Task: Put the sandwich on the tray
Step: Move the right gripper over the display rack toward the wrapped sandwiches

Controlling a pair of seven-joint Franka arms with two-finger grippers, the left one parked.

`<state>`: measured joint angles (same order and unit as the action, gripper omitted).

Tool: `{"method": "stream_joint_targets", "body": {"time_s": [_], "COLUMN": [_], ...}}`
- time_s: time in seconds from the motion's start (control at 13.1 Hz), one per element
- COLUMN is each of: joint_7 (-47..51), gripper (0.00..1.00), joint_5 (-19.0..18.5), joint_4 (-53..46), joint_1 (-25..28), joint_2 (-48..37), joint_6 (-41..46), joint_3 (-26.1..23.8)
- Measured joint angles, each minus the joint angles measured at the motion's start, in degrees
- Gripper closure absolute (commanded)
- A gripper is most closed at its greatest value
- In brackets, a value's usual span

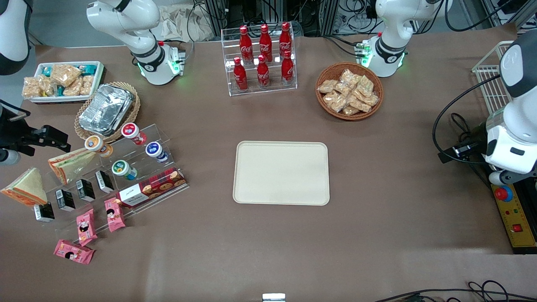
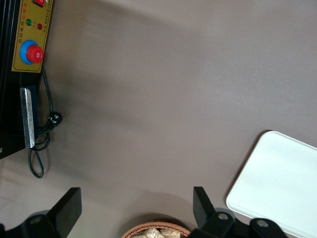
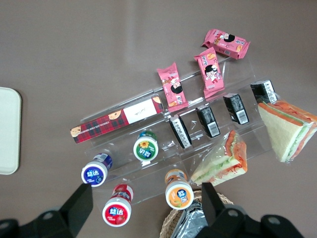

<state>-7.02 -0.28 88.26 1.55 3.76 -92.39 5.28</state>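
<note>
Nearest the front camera, three pink snack packets (image 1: 86,226) lie at the working arm's end, one on the brown table and two on the clear rack. Just above them in that view stands the sandwich (image 1: 27,187), a tan-faced wedge with an orange and green edge. It sits at the outer end of the clear stepped rack (image 1: 168,136), just beside a small black carton (image 1: 44,212). It is well apart from the tray (image 1: 281,173), which lies flat in the middle of the table.

On the rack I see a row of black cartons, a red plaid biscuit box (image 1: 151,188) and four round-lidded cups (image 1: 120,168). A paler, greenish wedge sandwich (image 1: 71,163) leans on the rack, farther from the camera than the tan one.

My gripper (image 1: 54,141) hangs above this end of the table, over the rack's upper step and near the paler wedge. Its fingers (image 3: 79,203) are spread wide with nothing between them, and it touches nothing.

Farther still, a wicker basket holds foil containers (image 1: 107,109), then comes a white tub of snack packets (image 1: 63,79). Farthest stand the red cola bottles (image 1: 262,54) in their clear rack.
</note>
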Motion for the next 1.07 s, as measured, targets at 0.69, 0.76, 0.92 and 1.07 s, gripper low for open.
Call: {"method": "stream_joint_targets", "body": {"time_s": [0.69, 0.76, 0.92, 1.07], "joint_7": [-0.85, -1.32, -3.46, -7.44], "gripper": [0.02, 0.02, 0.02, 0.02], "joint_5": [0.0, 0.0, 0.0, 0.0], "joint_4": [0.0, 0.0, 0.01, 0.03], "joint_1": [-0.25, -0.32, -0.37, -0.62], "joint_2": [0.0, 0.01, 0.22, 0.82], "joint_6": [0.09, 0.09, -0.01, -0.72], "joint_3": [2.35, 3.1, 4.83, 6.98]}}
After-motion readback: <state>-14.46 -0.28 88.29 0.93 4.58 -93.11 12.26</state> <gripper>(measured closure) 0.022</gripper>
